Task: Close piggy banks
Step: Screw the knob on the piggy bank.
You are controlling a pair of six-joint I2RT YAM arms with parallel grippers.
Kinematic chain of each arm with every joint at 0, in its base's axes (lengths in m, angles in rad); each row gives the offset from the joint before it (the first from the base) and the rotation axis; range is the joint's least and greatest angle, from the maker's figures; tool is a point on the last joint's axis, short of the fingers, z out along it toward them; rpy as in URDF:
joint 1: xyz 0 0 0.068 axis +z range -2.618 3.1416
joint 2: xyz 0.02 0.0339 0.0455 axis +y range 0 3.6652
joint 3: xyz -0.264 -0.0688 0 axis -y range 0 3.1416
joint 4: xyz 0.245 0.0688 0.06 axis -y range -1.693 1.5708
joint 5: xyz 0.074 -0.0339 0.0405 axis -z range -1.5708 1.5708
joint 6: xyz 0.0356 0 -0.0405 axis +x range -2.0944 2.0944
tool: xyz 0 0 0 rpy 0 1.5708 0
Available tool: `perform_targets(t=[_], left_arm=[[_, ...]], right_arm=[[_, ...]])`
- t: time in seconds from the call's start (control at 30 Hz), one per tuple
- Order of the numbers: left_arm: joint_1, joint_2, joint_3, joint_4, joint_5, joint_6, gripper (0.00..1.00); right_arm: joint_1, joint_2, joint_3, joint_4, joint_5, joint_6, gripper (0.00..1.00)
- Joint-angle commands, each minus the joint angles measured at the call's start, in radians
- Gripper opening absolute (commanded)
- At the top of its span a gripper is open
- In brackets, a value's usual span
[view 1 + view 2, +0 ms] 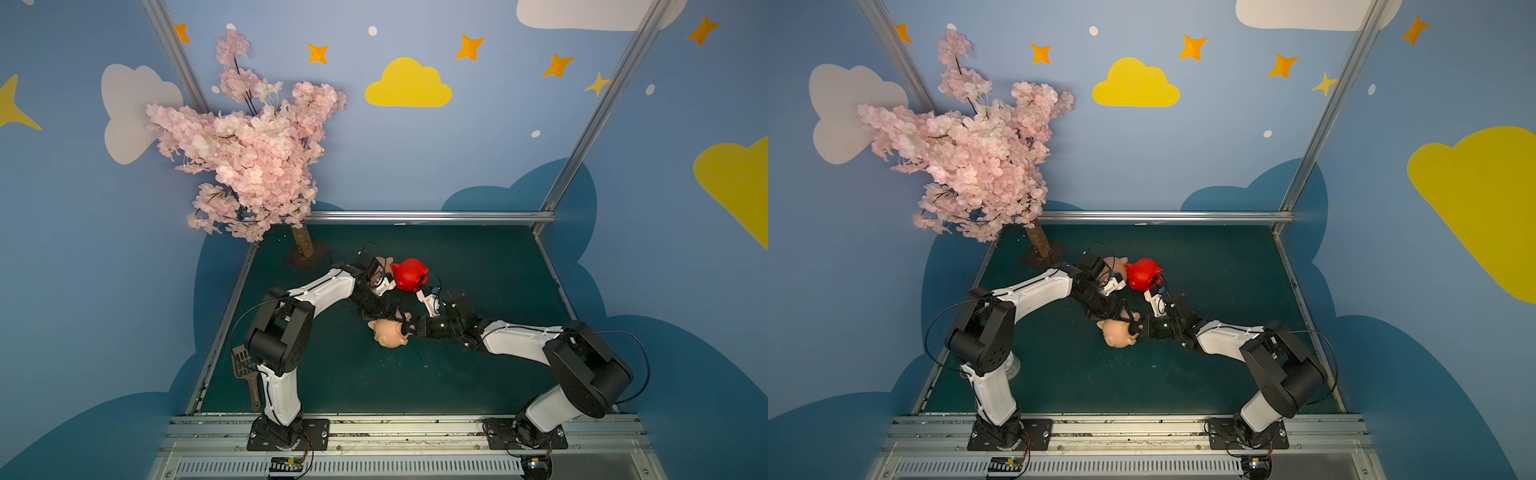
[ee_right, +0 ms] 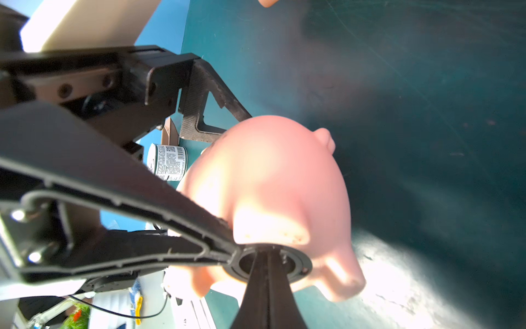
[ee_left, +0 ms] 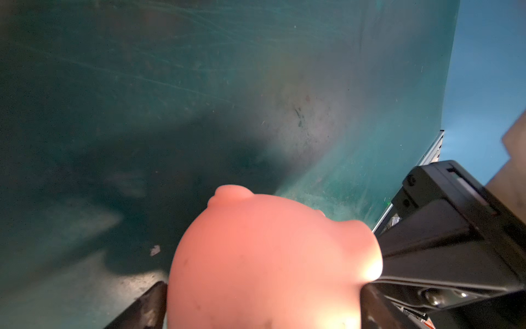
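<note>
Near peach pig (image 1: 388,334): lying at the middle of the green table (image 1: 478,382), belly facing the right arm.
Left gripper (image 3: 263,286): clasping this pig between wide-spread fingers.
Right gripper (image 2: 267,256): clenched, tips pressing into the dark plug (image 2: 302,265) at the belly.
Red pig (image 1: 411,274): sitting farther back.
Far peach pig (image 1: 388,262): peeking out just beside it.

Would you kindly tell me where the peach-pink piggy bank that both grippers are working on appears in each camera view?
Top view: peach-pink piggy bank central, over the dark green mat.
Top view: same spot, below the red piggy bank.
Left wrist: close up, between the fingers of the left gripper.
Right wrist: close up, belly against the shut right gripper.
Shared landmark: that mat, in all four.
</note>
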Motion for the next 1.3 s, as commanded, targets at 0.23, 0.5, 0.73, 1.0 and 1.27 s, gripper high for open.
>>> perform_targets(t=[0.23, 0.5, 0.73, 1.0, 1.27], left_arm=[[-0.012, -0.015, -0.014, 0.003, 0.037, 0.011, 0.98], [-0.012, -0.018, -0.011, 0.006, 0.038, 0.007, 0.98], [-0.013, -0.013, -0.006, 0.006, 0.042, 0.003, 0.98], [-0.013, -0.015, -0.001, 0.012, 0.038, -0.004, 0.98], [-0.013, -0.014, 0.034, 0.014, 0.032, -0.027, 1.00]], right_arm=[[-0.021, 0.057, 0.009, -0.068, 0.006, 0.073, 0.00], [-0.028, 0.056, 0.009, -0.100, -0.011, 0.095, 0.00], [-0.033, 0.047, 0.044, -0.129, -0.023, 0.110, 0.00], [-0.042, 0.042, 0.068, -0.178, -0.047, 0.121, 0.00], [-0.051, 0.018, 0.086, -0.249, -0.052, 0.074, 0.09]])
